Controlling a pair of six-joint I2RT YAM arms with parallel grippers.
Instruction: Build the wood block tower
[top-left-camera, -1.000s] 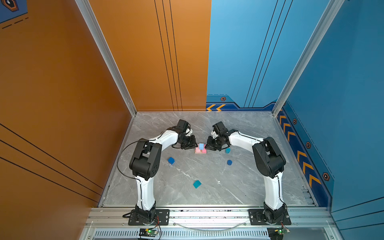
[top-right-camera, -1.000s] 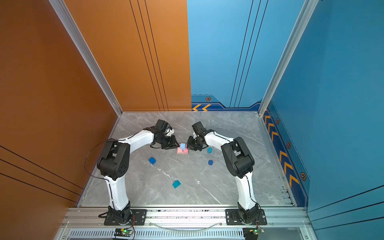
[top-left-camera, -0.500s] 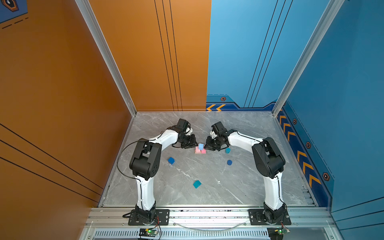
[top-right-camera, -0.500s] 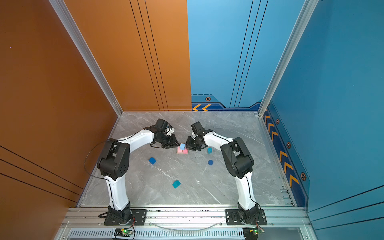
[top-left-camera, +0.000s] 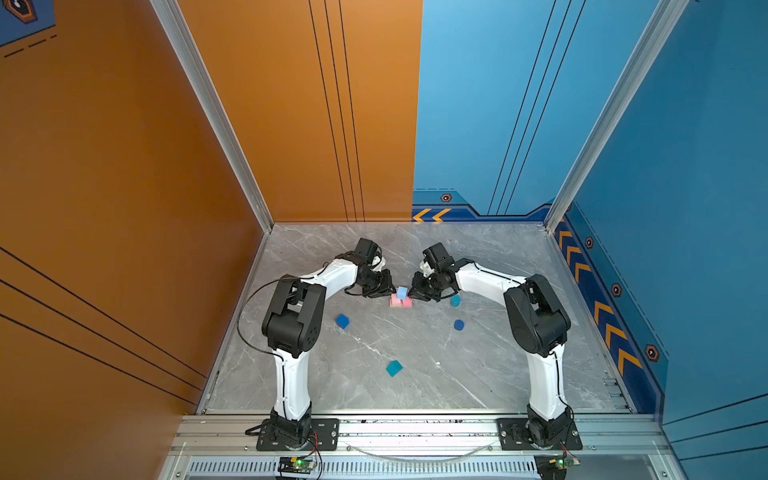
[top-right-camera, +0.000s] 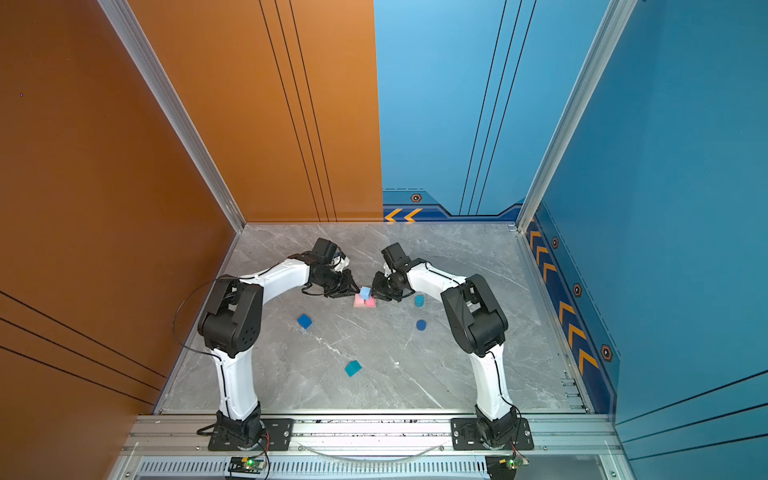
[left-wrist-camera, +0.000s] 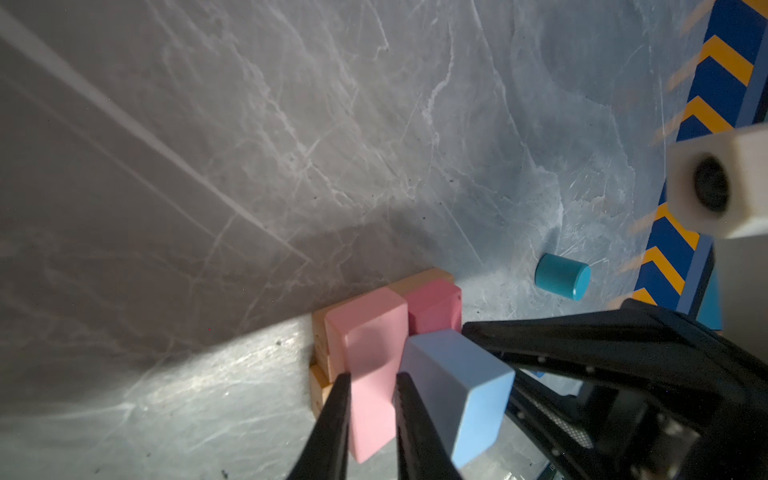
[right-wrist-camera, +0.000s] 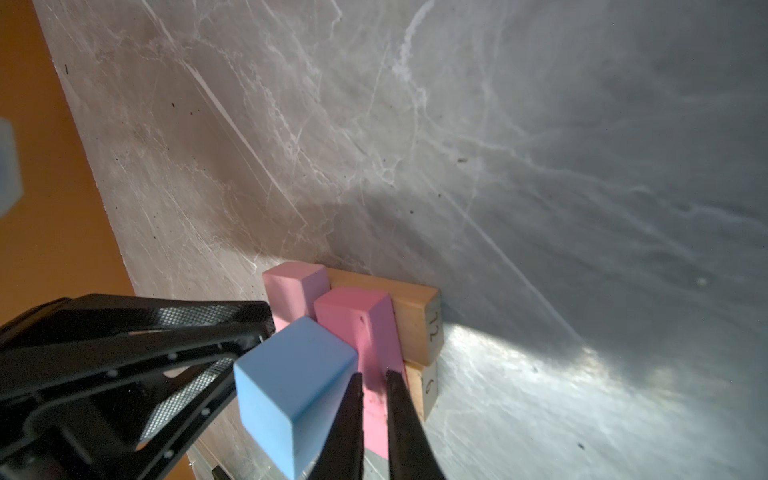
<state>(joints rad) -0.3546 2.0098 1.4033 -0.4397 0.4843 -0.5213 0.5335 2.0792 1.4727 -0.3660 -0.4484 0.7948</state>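
Grey marbled tabletop (top-left-camera: 478, 374) spreads between an orange wall (top-left-camera: 291, 124) and a blue wall (top-left-camera: 498, 104). We find the wood block tower (top-left-camera: 401, 300) between our arms. It has two tan bars (right-wrist-camera: 419, 324) at the bottom, two pink bars (right-wrist-camera: 361, 328) laid across them, and a light-blue cube (right-wrist-camera: 291, 386) on top.

Our left gripper (left-wrist-camera: 372, 380) and right gripper (right-wrist-camera: 374, 380) flank the tower. Each has its jaws narrowed to a slit over a pink bar, and we cannot tell whether either pinches anything.

On the right arm's side of the tower sit a teal cylinder (top-left-camera: 455, 301), near it, and a dark-blue cylinder (top-left-camera: 459, 324), farther off. A dark-blue cube (top-left-camera: 342, 321) lies on the left arm's side. A teal cube (top-left-camera: 394, 368) lies well apart from the tower, toward the arm bases.
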